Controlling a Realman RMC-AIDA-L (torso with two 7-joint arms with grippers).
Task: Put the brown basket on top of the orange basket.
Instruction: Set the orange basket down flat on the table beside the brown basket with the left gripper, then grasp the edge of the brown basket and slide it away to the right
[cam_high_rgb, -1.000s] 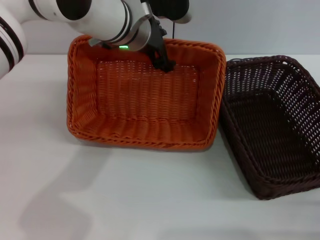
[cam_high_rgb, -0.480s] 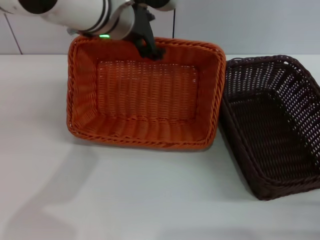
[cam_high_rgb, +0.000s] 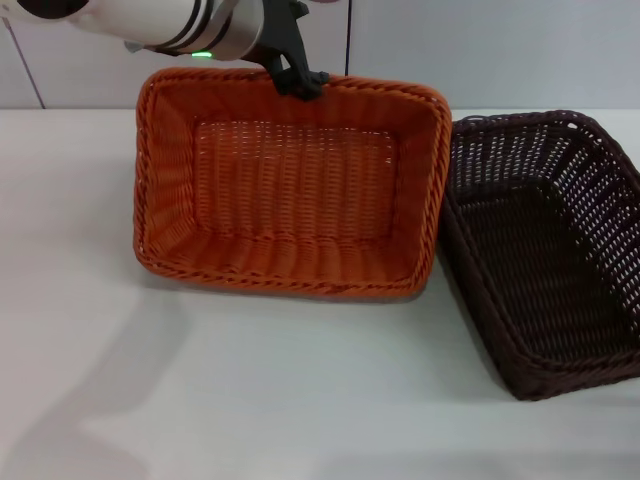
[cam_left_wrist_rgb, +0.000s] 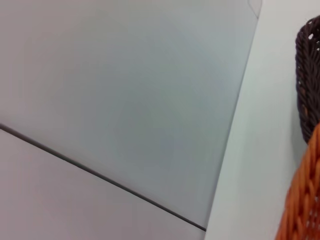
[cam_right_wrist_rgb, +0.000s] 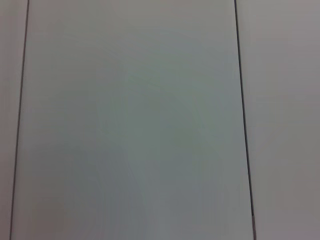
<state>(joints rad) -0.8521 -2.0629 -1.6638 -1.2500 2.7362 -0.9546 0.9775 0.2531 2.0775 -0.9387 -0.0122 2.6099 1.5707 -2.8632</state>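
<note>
Left gripper (cam_high_rgb: 300, 82) moved up and back since earlier frame: it was over far part of orange basket floor, now its dark tip hangs at far rim. Whether its fingers are wide or narrow, cannot tell.

Orange basket (cam_high_rgb: 290, 185) on white table (cam_high_rgb: 250, 390), left of centre, holding nothing. Brown basket (cam_high_rgb: 545, 250) at 3 o'clock from it, on table, far corners touching or almost. In left wrist view: orange basket edge (cam_left_wrist_rgb: 305, 200), brown basket rim (cam_left_wrist_rgb: 307, 80).

Right gripper not visible.

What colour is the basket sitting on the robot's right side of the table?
Very dark brown, almost black, with openwork woven sides: the brown basket. The head view shows it best.
</note>
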